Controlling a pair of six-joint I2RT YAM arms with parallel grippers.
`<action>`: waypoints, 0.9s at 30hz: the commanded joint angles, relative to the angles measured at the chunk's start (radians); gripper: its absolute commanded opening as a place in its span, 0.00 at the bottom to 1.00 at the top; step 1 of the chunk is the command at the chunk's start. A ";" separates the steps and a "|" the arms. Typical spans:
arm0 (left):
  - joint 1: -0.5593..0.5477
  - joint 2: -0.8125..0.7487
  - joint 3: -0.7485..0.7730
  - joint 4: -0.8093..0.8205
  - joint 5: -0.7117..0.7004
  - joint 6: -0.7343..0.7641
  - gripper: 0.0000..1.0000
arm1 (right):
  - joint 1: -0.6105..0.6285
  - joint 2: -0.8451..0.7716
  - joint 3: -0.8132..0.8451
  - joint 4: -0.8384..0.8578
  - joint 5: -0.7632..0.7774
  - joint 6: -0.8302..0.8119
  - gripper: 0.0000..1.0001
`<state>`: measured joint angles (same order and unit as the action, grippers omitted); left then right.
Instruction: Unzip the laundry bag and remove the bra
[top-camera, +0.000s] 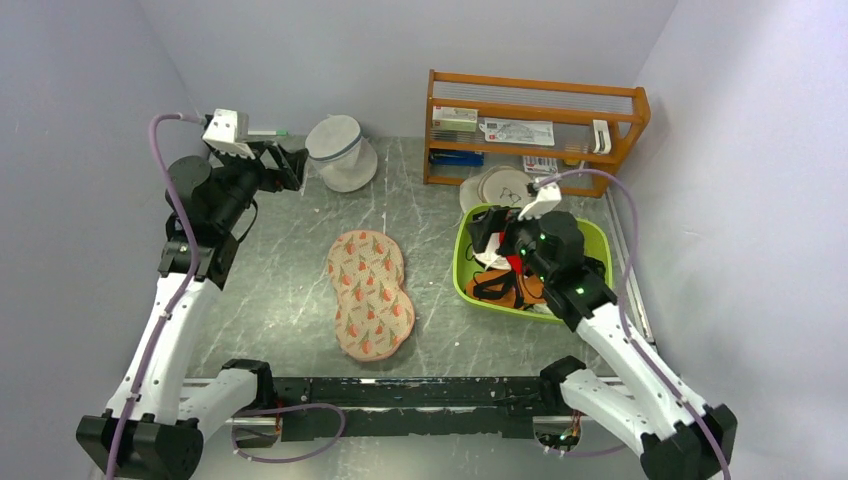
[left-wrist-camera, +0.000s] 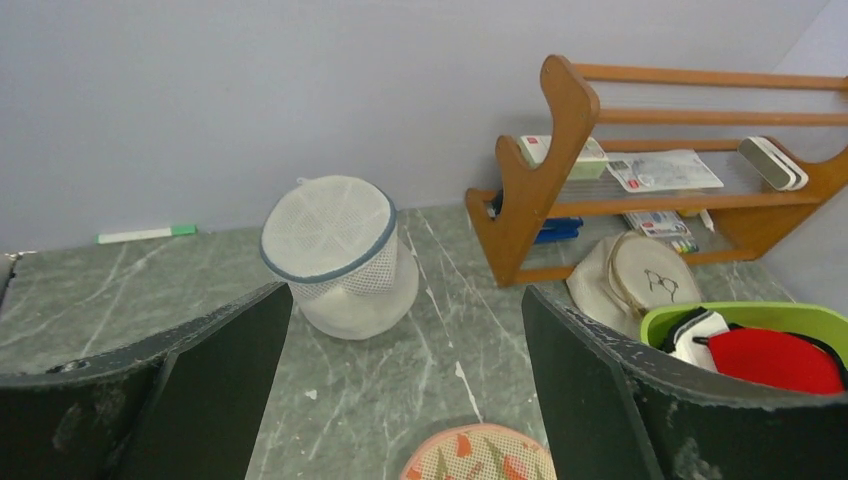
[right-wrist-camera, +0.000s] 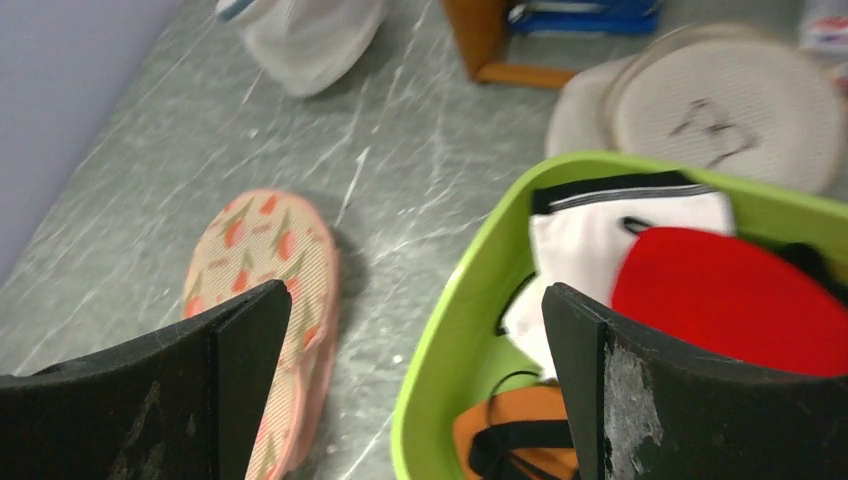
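The laundry bag (top-camera: 370, 295) lies flat and zipped shut in the middle of the table, peach-beige with a red print. Its far end shows in the left wrist view (left-wrist-camera: 480, 455), and it lies at the left in the right wrist view (right-wrist-camera: 265, 280). No black bra is visible. My left gripper (top-camera: 290, 165) is open and empty, raised at the far left, well away from the bag (left-wrist-camera: 405, 295). My right gripper (top-camera: 482, 232) is open and empty above the left rim of the green basket (right-wrist-camera: 415, 300).
A green basket (top-camera: 462, 270) to the right holds a red bra (right-wrist-camera: 740, 290), an orange-brown bra (right-wrist-camera: 510, 430) and white cloth. A white cylindrical mesh bag (top-camera: 340, 152) stands at the back. A wooden shelf (top-camera: 530, 120) and round white pouches (top-camera: 500, 185) are at the back right.
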<state>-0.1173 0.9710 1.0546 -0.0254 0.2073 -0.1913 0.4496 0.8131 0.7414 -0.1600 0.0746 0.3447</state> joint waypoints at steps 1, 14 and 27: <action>-0.035 0.009 -0.016 0.074 0.019 0.011 0.97 | 0.027 0.104 -0.037 0.188 -0.242 0.121 1.00; -0.281 -0.050 -0.086 0.105 -0.333 0.187 0.98 | 0.515 0.707 0.234 0.158 -0.476 0.110 1.00; -0.318 -0.067 -0.108 0.135 -0.494 0.212 0.98 | 0.666 1.084 0.457 -0.130 -0.359 -0.003 1.00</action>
<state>-0.4236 0.9070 0.9504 0.0624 -0.2379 0.0044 1.1351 1.8862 1.1667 -0.1452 -0.4267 0.3874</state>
